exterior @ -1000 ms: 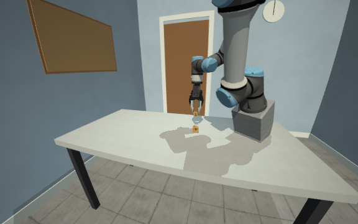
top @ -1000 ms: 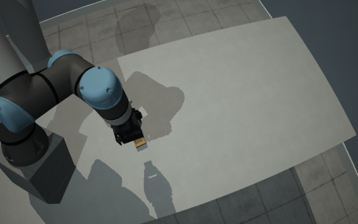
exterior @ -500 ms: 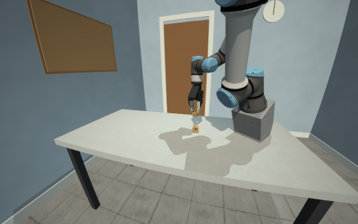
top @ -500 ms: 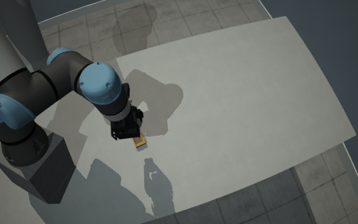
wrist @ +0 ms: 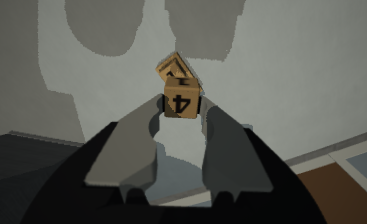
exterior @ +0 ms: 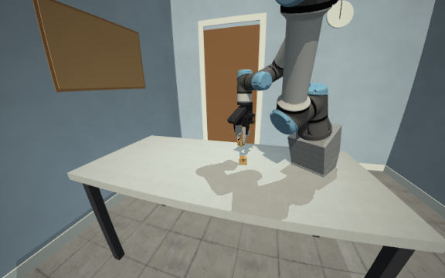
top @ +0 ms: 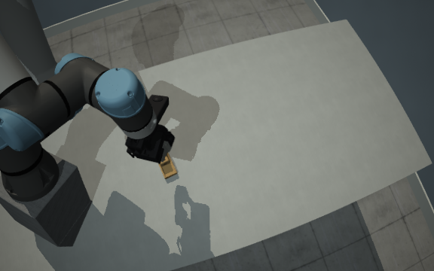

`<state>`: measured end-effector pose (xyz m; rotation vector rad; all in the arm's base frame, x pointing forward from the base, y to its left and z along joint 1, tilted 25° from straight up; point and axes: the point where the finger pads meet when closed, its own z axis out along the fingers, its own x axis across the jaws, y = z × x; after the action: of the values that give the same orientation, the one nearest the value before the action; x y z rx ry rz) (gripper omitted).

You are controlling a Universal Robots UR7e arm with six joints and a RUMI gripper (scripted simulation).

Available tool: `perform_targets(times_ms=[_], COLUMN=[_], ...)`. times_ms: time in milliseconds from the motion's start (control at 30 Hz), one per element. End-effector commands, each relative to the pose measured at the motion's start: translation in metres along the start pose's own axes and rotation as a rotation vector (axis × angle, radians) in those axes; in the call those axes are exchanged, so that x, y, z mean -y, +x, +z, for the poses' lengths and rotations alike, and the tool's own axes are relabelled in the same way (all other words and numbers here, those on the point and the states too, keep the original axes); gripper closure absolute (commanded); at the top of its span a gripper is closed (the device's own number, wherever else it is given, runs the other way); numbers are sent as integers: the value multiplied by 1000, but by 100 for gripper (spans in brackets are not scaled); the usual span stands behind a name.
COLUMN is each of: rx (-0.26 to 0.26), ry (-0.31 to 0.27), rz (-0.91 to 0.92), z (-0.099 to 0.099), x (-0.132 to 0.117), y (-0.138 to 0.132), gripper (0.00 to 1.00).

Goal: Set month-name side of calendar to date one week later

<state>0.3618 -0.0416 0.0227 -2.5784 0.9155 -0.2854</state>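
The hand point(top: 165, 152) point(exterior: 241, 141) point(wrist: 181, 96) is clenched on a wooden cube point(exterior: 239, 143) point(wrist: 182, 104), with one grey finger pressed to each side of it. In the wrist view, the face turned toward the camera carries a dark 4 that reads upside down. Part of another dark mark shows on the adjoining face, too foreshortened to read.

The small wooden tray point(top: 170, 176) point(exterior: 242, 162) point(wrist: 159, 68) stands on the pale tabletop point(top: 277, 132) point(exterior: 149, 174) point(wrist: 284, 90). In the exterior view it lies nearer than the held cube, which is raised over the tabletop and apart from the tray. The wrist view shows the tray turned at an angle, its lower part hidden behind the held cube. A second cube point(wrist: 170, 75) is partly visible in it, with a piece of a dark digit; which digit cannot be made out there. The exterior view shows a dark mark on the tray's near side, too small to read.

The top view shows the tray just beside the hand, partly covered by it. At the right in the exterior view, the arm point(top: 120, 92) point(exterior: 300, 66) stands on a grey block point(top: 64, 205) point(exterior: 307, 156), and shadows spread across the tabletop.
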Motion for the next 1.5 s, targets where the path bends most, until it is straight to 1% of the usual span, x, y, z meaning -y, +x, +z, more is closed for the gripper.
perform_targets(times_ms=[0,333,433,600,667,767,800,900,1000,1167,1233,1333,1367,1467], rx=[-2,-4,-4,-5,-5,-6,-6,-7,-7,-8,-9,-9,-9,-10], ry=[-11,-12,-12,-12,-12,-12,-12,-12,-12,-11,-11,-10,-10,-9], rz=[144,464,467,658,697,811,814,930,932,1127,1166,1279,1281,1393], z=[0,1,1,2,2,3,3,3,3,4,4,4,4,4], x=[6,18,18,24,25,28,28,31,31,36,37,39,39,42], y=[-1,-5,-5,-8,-9,-11,-11,-14,-14,-18,-20,-23,-23,-26], gripper=[90,90,90,90,90,90,90,90,90,90,90,90,90,90])
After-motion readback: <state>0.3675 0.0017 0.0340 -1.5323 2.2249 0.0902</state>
